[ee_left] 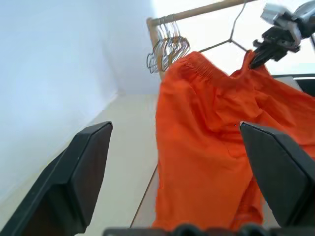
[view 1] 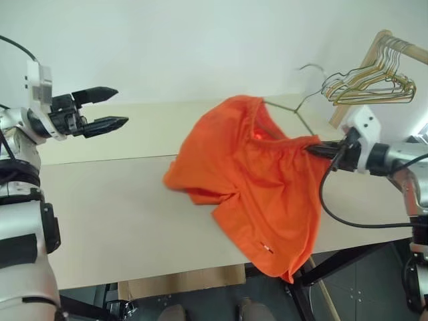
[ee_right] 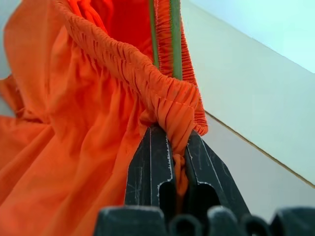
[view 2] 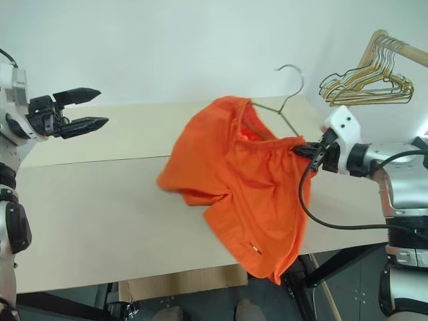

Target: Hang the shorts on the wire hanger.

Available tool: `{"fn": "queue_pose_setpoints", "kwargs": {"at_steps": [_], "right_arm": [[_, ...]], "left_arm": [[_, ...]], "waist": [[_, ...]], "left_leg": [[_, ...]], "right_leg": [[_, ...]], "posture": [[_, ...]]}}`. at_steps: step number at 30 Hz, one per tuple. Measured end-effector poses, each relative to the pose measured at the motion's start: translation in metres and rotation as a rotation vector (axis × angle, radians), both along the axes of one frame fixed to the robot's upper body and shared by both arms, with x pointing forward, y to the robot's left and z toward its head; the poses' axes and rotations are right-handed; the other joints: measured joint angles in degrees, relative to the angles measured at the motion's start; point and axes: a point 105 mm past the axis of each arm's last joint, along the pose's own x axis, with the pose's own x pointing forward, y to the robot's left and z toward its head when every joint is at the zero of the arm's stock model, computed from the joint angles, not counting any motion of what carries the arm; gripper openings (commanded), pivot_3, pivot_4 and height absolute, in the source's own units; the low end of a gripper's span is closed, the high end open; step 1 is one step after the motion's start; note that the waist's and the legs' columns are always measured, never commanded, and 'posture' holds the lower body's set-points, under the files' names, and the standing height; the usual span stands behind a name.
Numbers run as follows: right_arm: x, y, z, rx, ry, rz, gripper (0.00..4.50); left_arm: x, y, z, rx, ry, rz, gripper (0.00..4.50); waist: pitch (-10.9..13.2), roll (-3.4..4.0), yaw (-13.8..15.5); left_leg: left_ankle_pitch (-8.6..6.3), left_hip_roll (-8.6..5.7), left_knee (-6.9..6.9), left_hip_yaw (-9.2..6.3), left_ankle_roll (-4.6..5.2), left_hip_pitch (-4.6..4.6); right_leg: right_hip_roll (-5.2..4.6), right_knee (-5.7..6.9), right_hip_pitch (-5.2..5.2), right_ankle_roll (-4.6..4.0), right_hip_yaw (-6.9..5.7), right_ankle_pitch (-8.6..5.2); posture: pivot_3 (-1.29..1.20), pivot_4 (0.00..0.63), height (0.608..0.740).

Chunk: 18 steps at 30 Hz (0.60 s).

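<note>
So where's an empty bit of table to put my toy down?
The table is bare between the open left gripper and the shorts. The other end is crowded: shorts, wire hanger, right gripper pinching the waistband, hanger bunch.

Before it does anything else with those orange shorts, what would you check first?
1. Right gripper shut on the shorts' waistband: ok.
2. Left gripper open and clear of the cloth: ok.
3. Wire hanger inside the waistband: ok.
4. Shorts hanging free of the table: not ok, lower part rests on it.
5. Hanger gripped together with the cloth: cannot tell.
</note>
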Motion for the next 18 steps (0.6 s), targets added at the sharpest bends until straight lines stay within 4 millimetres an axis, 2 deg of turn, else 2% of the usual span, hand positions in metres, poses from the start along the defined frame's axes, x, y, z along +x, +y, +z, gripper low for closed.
{"fn": "queue_pose_setpoints", "kwargs": {"at_steps": [8, 13, 18], "right_arm": [[-0.013, -0.046, 0.003, -0.05, 0.118, -0.393, 0.0], [-0.024, -0.075, 0.026, -0.022, 0.189, -0.63, 0.0], [-0.028, -0.112, 0.04, 0.052, 0.193, -0.865, 0.0]], "left_arm": [[-0.026, -0.033, -0.01, -0.18, -0.017, -0.151, 4.48], [-0.033, -0.049, -0.019, -0.238, 0.008, -0.157, 4.48], [-0.041, -0.051, -0.007, -0.312, -0.019, -0.176, 4.48]], "waist": [[-0.07, 0.1, -1.58], [-0.18, 0.28, -2.27], [-0.19, 0.3, -3.31]], "left_leg": [[0.0, 0.01, 0.0, 0.03, 0.0, 0.08], [0.0, 0.0, -0.05, 0.07, 0.0, 0.27], [0.0, -0.01, -0.09, 0.1, 0.0, 0.29]], "right_leg": [[0.0, -0.21, 0.02, 0.0, 0.1, 0.0], [0.01, -0.3, 0.17, -0.01, 0.16, 0.0], [0.0, -0.38, 0.2, -0.01, 0.18, 0.0]], "posture": [[-0.14, 0.0, 0.74], [-0.14, 0.0, 0.74], [-0.13, 0.0, 0.74]]}}
